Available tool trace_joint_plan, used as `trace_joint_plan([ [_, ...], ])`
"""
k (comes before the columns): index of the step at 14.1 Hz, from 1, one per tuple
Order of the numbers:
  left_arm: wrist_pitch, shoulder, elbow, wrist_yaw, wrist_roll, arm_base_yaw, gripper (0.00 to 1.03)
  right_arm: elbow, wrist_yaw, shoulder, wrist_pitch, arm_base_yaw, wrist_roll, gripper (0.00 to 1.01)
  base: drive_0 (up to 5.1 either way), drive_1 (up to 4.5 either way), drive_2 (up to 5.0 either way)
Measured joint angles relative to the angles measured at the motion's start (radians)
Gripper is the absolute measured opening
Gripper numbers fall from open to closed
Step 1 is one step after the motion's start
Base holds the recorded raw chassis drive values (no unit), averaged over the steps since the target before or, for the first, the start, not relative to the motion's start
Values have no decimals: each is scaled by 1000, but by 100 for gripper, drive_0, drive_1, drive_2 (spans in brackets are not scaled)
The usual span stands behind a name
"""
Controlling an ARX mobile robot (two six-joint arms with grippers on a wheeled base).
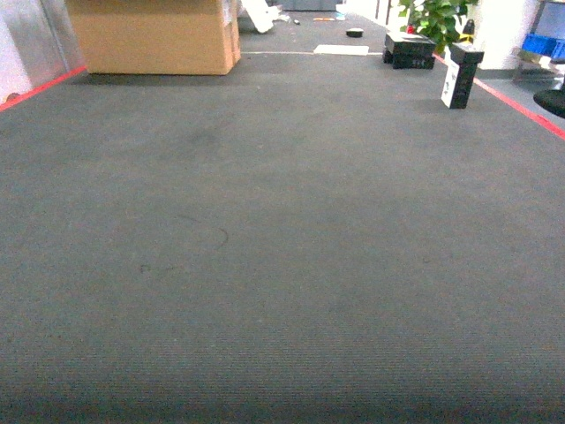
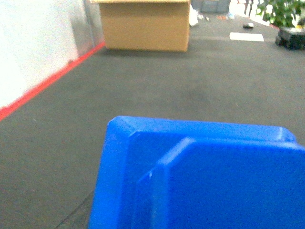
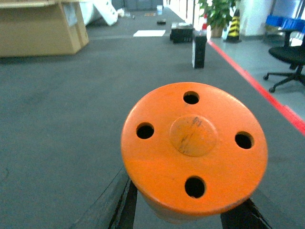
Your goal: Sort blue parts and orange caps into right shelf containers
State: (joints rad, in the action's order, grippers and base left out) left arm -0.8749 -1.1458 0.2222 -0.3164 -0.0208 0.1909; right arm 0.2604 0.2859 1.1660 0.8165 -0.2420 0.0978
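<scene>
From the head camera, we look across a wide stretch of dark grey carpet [image 1: 265, 265]. A large cardboard box [image 1: 154, 35] stands at the far left beside a red floor line [image 1: 40, 88]. A small black-and-white carton [image 1: 460, 75] stands upright at the far right, with black cases [image 1: 409, 49] and a potted plant [image 1: 437, 16] behind it. Blue bins [image 1: 540, 44] show at the right edge on a shelf. Neither pincer appears here.

From the left wrist camera, we see a bright blue plastic part [image 2: 200, 176] filling the lower frame, close to the lens, with a raised bevelled panel on its face. The left pincer itself is hidden, so we cannot tell how it stands.

From the right wrist camera, we see a round orange cap [image 3: 193, 148] close up, with four holes around a raised centre disc. The black fingers [image 3: 126, 210] of the right pincer show just under it, apparently pinching the cap. An office chair [image 3: 288, 59] stands at right.
</scene>
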Motion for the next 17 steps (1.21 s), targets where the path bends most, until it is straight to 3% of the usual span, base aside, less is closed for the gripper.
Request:
trace_joint_plan([
  [1,84,156,0,-35,-13,12,44,-14,15,-161,-91,0,-14,42,0,0,0],
  [4,327,565,0,-135,-34,119,44,-15,40,-608,-352,2,-42,42,0,0,0],
  [6,377,662,0,-176,-41,138,44,-15,63,-739,-411,6,-43,42,0,0,0],
  [9,422,667,3,-173,-40,171,44,-22,55,-736,-414,-7,-39,42,0,0,0],
  [10,462,671,9,-160,-34,163,44,-20,48,-737,-439,-5,-39,42,0,0,0],
  [11,615,707,35,-54,-16,118,44,9,-37,-763,-598,30,-60,42,0,0,0],
  [12,704,742,27,27,-4,74,44,3,-95,-792,-685,62,-71,42,0,0,0],
  [15,721,815,-56,138,14,-18,44,-85,-192,-858,-697,140,-81,42,0,0,0],
  [16,722,838,-74,164,14,-38,44,-103,-268,-882,-695,220,-85,42,0,0,0],
  [17,723,862,-91,179,14,-60,44,-121,-267,-901,-692,251,-87,42,0,0,0],
])
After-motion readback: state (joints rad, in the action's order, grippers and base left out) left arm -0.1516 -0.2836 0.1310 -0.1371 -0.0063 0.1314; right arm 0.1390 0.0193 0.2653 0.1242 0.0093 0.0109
